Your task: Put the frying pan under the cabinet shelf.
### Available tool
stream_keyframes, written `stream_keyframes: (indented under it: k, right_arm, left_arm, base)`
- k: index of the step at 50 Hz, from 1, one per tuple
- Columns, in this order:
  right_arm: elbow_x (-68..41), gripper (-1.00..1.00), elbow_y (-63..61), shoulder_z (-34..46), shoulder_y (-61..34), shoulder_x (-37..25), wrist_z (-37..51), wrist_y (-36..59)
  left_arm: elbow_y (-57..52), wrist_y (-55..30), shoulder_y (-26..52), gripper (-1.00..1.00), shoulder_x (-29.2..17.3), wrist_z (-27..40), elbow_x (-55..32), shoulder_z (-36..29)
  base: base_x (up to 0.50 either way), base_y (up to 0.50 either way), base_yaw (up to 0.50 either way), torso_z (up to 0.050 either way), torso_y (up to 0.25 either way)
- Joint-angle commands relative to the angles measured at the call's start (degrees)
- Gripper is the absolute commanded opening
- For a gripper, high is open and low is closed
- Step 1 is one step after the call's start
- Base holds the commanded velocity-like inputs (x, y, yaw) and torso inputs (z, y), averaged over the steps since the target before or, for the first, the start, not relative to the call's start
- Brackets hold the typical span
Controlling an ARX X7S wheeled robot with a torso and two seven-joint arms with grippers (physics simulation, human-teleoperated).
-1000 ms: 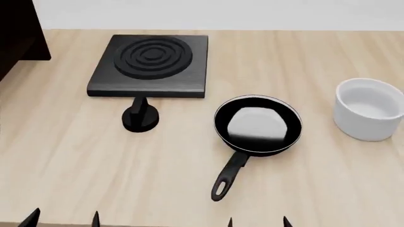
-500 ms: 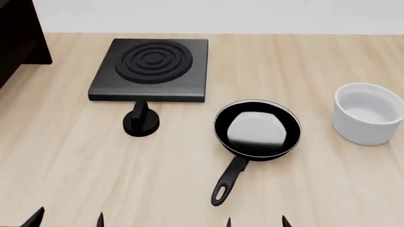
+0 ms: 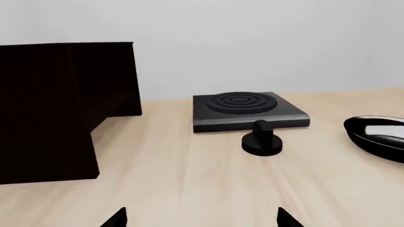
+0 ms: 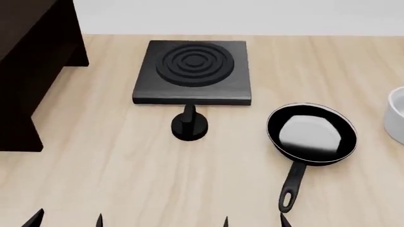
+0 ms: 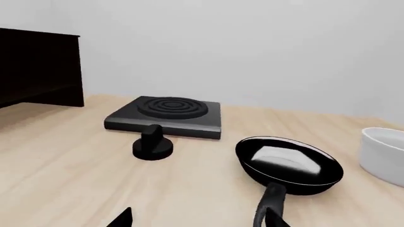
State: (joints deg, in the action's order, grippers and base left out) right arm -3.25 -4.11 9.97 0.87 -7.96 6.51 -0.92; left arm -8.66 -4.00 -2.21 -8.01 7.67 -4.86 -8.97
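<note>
Black frying pan (image 4: 311, 134) mid-table (image 4: 113, 179), uncrowded.

Bare wooden table (image 4: 113, 179) lay open between the cabinet shelf (image 4: 28, 71) at the far left and the frying pan (image 4: 311, 133) at the right. Only the small black knob (image 4: 188, 126) stood in that stretch, just in front of the burner plate (image 4: 193, 72). The pan's handle pointed toward the near edge, with free table on both sides. A white bowl (image 4: 396, 115) stood right of the pan
</note>
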Motion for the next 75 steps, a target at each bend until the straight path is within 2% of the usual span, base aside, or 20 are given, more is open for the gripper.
stream_keyframes:
  k: [1, 41, 51, 62, 75]
  right_arm:
    - [-0.4, 1.00, -0.6, 0.6, 0.1, -0.6, 0.4, 0.0]
    - [-3.1, 1.00, -1.5, 1.5, 0.3, -1.9, 1.6, 0.6]
    - [-3.5, 1.00, -2.6, 1.8, 0.0, -2.2, 2.2, 2.4]
    - [-5.5, 1.00, -10.0, 1.4, -3.1, -4.3, 1.6, 10.0]
    - [-10.4, 1.00, -25.3, -0.2, -10.1, -8.1, 1.4, 26.3]
  left_arm:
    - [0.7, 0.3, 0.0, 1.00, -0.5, 0.6, -0.4, -0.4]
    - [-0.1, -0.7, -0.1, 1.00, -2.0, 2.9, -1.1, -1.6]
    - [0.1, -1.4, 0.2, 1.00, -2.3, 3.4, -1.2, -1.9]
    - [-8.3, -11.6, 2.5, 1.00, -4.2, 2.8, -5.6, -0.4]
    - [-19.4, -28.3, 12.0, 1.00, -8.8, 2.3, -11.1, 2.2]
  base:
    - [0.04, 0.50, 0.00, 0.000, 0.000]
    - [0.05, 0.50, 0.00, 0.000, 0.000]
    - [0.00, 0.03, 0.00, 0.000, 0.000]
    - [0.00, 0.00, 0.00, 0.000, 0.000]
    - [0.00, 0.00, 0.00, 0.000, 0.000]
